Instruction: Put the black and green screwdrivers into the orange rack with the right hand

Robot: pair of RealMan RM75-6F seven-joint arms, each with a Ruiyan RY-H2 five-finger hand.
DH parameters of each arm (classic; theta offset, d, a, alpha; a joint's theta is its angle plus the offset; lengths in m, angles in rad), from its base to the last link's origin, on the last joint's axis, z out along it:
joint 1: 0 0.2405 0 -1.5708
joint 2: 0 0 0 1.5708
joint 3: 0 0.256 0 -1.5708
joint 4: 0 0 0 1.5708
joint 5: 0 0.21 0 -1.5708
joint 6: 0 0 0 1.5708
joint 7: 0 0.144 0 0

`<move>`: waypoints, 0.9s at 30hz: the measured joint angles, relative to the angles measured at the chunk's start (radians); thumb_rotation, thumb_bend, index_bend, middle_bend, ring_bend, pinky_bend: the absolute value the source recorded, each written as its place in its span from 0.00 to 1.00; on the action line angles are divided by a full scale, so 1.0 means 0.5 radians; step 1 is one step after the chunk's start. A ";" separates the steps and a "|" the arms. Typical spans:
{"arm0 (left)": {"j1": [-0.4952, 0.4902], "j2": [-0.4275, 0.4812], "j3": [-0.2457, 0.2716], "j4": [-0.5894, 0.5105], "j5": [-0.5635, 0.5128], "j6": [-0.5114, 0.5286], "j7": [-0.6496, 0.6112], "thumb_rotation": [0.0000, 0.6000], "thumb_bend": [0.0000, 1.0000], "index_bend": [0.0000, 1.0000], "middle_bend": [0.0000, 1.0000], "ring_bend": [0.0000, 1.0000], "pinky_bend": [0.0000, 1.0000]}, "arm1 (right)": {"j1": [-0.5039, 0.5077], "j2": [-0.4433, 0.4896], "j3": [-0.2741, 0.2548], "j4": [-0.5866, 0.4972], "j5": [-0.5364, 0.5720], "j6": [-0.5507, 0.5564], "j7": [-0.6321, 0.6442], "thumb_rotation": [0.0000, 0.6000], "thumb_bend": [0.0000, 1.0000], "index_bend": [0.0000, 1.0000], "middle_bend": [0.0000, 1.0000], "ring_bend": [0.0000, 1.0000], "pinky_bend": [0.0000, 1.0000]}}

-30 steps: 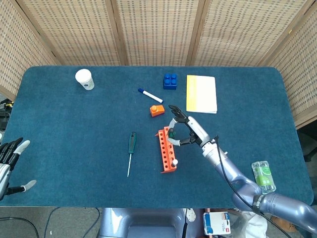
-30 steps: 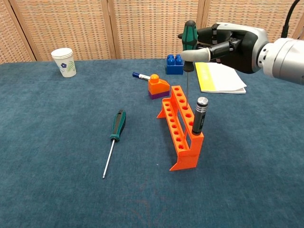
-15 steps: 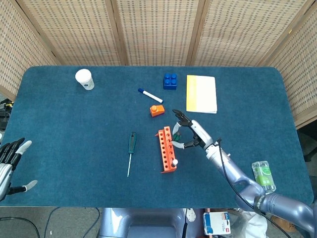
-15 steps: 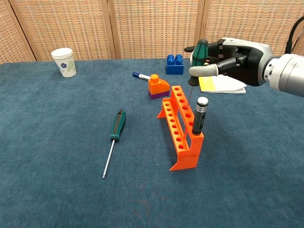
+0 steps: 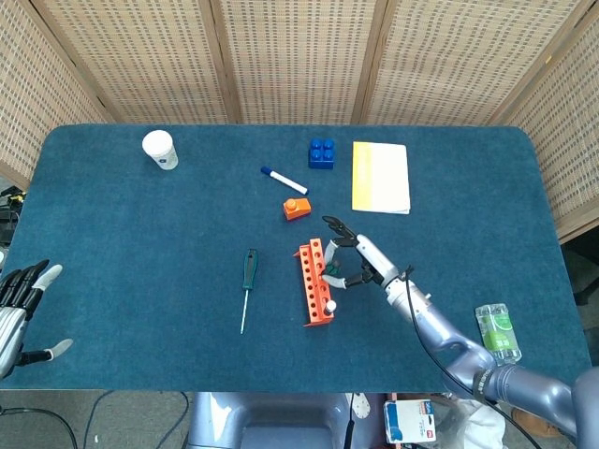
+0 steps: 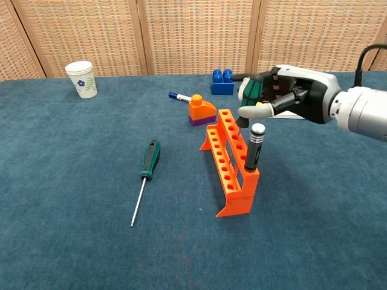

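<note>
Lower than 1 second ago, the right hand point(image 6: 284, 99) pinches the green-handled screwdriver point(image 6: 248, 90) between thumb and fingers, just above the orange rack point(image 6: 233, 166). Below the hand, 1 black screwdriver point(image 6: 254, 147) stands in the rack's near end. Well to its left, another green and black screwdriver point(image 6: 147, 170) lies on the table point(image 6: 72, 181). The left hand point(image 5: 21, 299) is spread, far away.

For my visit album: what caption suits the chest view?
Right hand lowers a green-handled screwdriver into the orange rack.
</note>
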 measured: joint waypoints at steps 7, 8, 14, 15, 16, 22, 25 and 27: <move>-0.001 0.004 -0.001 0.007 -0.006 -0.005 -0.017 1.00 0.00 0.00 0.00 0.00 0.00 | 0.020 -0.043 -0.008 0.048 0.073 -0.046 -0.061 1.00 0.43 0.66 0.01 0.00 0.02; -0.002 0.004 -0.001 0.007 -0.007 -0.008 -0.017 1.00 0.00 0.00 0.00 0.00 0.00 | 0.021 -0.046 -0.010 0.053 0.080 -0.050 -0.064 1.00 0.43 0.66 0.01 0.00 0.02; -0.003 0.004 0.000 0.003 -0.005 -0.006 -0.013 1.00 0.00 0.00 0.00 0.00 0.00 | 0.023 -0.059 -0.022 0.063 0.077 -0.039 -0.067 1.00 0.43 0.66 0.01 0.00 0.02; -0.003 0.004 0.000 0.002 -0.006 -0.008 -0.011 1.00 0.00 0.00 0.00 0.00 0.00 | 0.024 -0.059 -0.025 0.064 0.073 -0.037 -0.068 1.00 0.43 0.66 0.01 0.00 0.02; -0.004 0.003 0.001 0.001 -0.006 -0.010 -0.009 1.00 0.00 0.00 0.00 0.00 0.00 | 0.025 -0.059 -0.027 0.064 0.070 -0.036 -0.069 1.00 0.43 0.66 0.01 0.00 0.02; -0.006 0.002 0.001 0.000 -0.009 -0.014 -0.003 1.00 0.00 0.00 0.00 0.00 0.00 | 0.039 -0.060 -0.039 0.078 0.087 -0.071 -0.097 1.00 0.43 0.66 0.01 0.00 0.02; -0.008 0.002 0.000 0.000 -0.012 -0.018 -0.002 1.00 0.00 0.00 0.00 0.00 0.00 | 0.045 -0.055 -0.043 0.076 0.095 -0.093 -0.100 1.00 0.43 0.66 0.01 0.00 0.02; -0.008 0.001 0.000 0.000 -0.012 -0.019 -0.001 1.00 0.00 0.00 0.00 0.00 0.00 | 0.050 -0.049 -0.045 0.070 0.095 -0.099 -0.099 1.00 0.43 0.66 0.01 0.00 0.02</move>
